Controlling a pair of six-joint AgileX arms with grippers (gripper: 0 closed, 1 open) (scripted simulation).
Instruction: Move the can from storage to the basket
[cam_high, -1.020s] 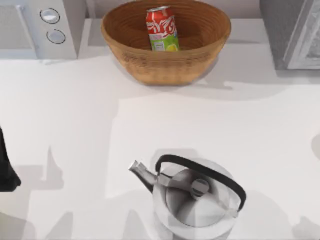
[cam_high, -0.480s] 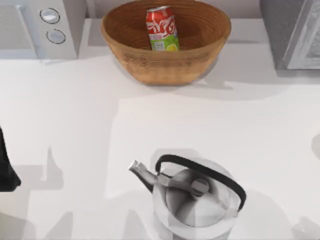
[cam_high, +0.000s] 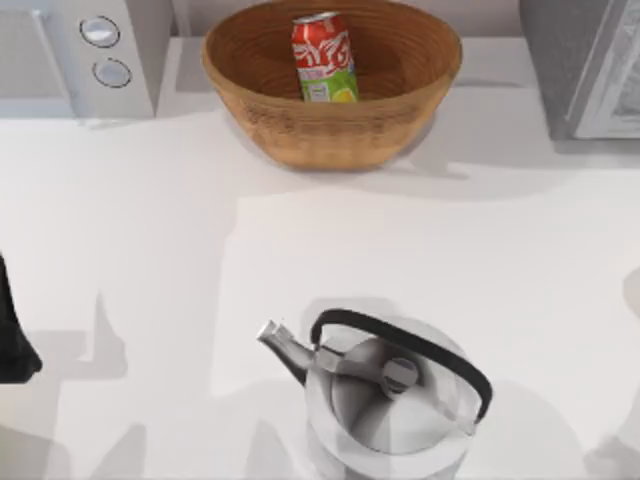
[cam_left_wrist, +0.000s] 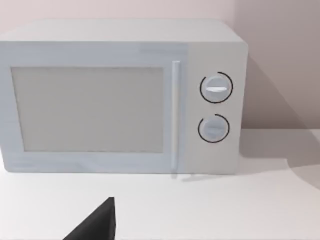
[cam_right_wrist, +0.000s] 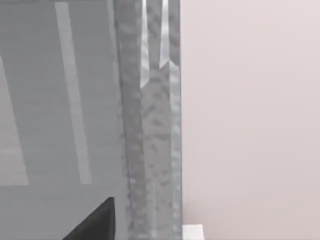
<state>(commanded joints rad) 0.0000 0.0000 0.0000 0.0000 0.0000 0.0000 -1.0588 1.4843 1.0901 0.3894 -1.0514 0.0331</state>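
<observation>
Nothing on the table has shifted over the last second: our can (cam_high: 325, 57) stands upright inside the basket (cam_high: 330, 130), so we judge the move finished. At the top view's left edge sits our left arm (cam_high: 12, 335); whether either claw is open or holding anything we cannot tell. The left wrist view faces the microwave (cam_left_wrist: 120, 97) front; the right wrist view faces a grey cabinet (cam_right_wrist: 75, 115).
</observation>
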